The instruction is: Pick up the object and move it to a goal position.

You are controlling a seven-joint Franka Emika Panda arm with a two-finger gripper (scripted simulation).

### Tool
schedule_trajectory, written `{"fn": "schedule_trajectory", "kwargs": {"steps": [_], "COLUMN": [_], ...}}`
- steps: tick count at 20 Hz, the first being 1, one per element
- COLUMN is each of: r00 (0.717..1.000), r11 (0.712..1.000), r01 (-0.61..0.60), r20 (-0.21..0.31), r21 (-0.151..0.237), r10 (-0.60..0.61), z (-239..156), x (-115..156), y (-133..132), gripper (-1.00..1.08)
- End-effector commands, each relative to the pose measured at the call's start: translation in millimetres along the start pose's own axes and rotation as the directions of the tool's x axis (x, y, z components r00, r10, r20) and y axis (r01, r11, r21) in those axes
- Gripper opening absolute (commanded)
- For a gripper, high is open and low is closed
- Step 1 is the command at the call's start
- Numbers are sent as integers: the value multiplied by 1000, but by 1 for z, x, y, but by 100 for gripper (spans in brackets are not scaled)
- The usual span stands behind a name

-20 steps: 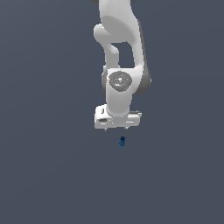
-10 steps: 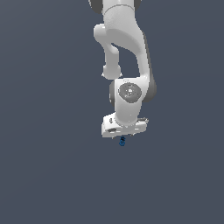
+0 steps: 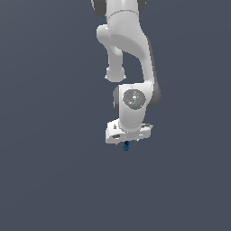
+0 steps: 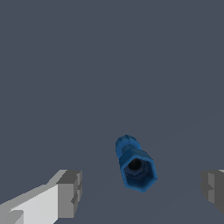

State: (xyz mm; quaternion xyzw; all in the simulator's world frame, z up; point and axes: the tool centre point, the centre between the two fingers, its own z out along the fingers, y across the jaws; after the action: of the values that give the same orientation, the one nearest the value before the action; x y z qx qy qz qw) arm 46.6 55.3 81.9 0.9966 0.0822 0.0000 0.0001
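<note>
White arm (image 3: pixel 128 54) reaching down over plain grey floor (image 3: pixel 45 180) | gripper (image 4: pixel 142 190) spread wide, holding nothing | object (image 4: pixel 134 163), tiny blue piece, lies between the fingers (image 4: pixel 70 192), touching neither | risk: closing off-centre may knock it aside.

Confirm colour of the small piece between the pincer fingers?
Dark blue object, with a black hole in its hexagonal end; clearest in the wrist view.
</note>
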Motion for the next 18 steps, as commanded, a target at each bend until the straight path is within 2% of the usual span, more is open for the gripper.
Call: {"fn": "schedule_trajectory", "kwargs": {"steps": [1,6,11,12,18], "r00": [1000,1000,1000,1000,1000], "r11": [1000,1000,1000,1000,1000], "r01": [1,1,2,2,2], "r20": [1,0,0,0,0], "r21": [0,0,0,0,0], "r10": [-1,-1,-2,-2,-2], "z": [12,35,39,39,39], "x": [-1,-1,1,1,1], "y": [0,0,-1,-1,-1], "gripper": [100,100,100,-100,-100]}}
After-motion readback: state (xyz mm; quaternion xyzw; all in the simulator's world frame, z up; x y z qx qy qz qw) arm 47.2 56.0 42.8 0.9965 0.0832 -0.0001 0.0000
